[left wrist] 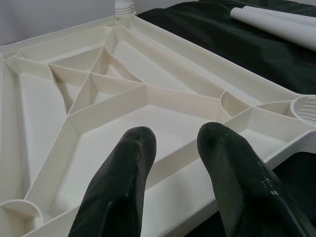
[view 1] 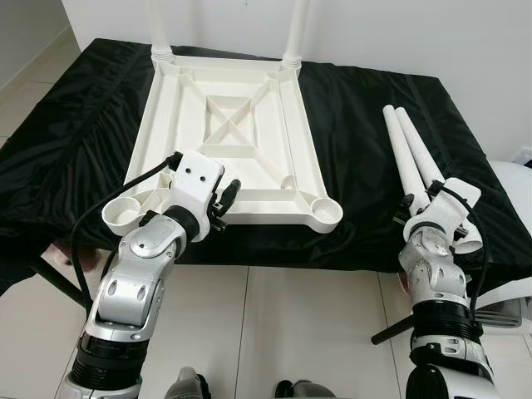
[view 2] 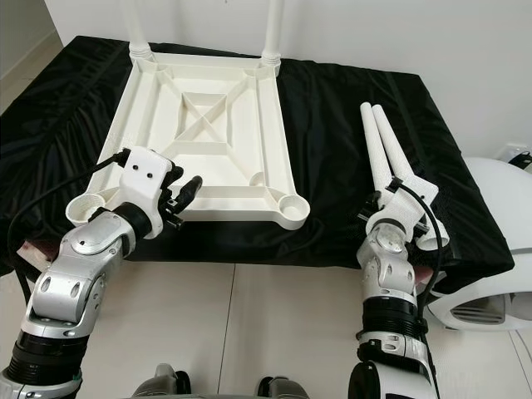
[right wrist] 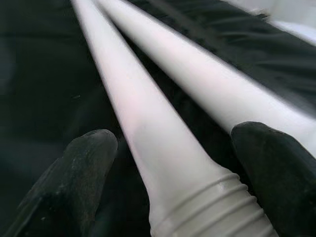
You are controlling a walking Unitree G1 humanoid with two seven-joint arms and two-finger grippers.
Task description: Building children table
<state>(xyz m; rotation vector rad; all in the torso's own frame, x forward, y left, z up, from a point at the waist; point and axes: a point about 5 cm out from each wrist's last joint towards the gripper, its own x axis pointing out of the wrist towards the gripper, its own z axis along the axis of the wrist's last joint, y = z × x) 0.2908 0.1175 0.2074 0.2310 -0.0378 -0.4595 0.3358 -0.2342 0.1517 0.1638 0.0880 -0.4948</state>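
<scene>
Across the middle of the frame, on a black cloth [view 1: 366, 125] covering the desk, the white tabletop [view 1: 229, 137] lies upside down with its ribbed underside facing up, which I judge is so the corner sockets are open to take legs. Its long axis runs from the bottom of the frame toward the top. Two legs already stand upright in the far corners, one at upper left [view 1: 158, 29] and one at upper centre [view 1: 296, 33], rising out of the frame; the two near sockets, lower left [view 1: 123, 212] and lower centre [view 1: 324, 212], are empty. At the right of the frame, two loose legs [view 1: 407, 154] lie side by side on the cloth, well apart from the tabletop, long axes running bottom to top, threaded ends toward the bottom of the frame. The right end effector [right wrist: 168, 163] sits at those near ends, fingers spread on either side of one leg's threaded end without yet clenching it, seemingly lined up for a pickup. The left end effector [left wrist: 175, 168] hovers over the tabletop's near rim, fingers apart and holding nothing, perhaps ready to steady the panel.
</scene>
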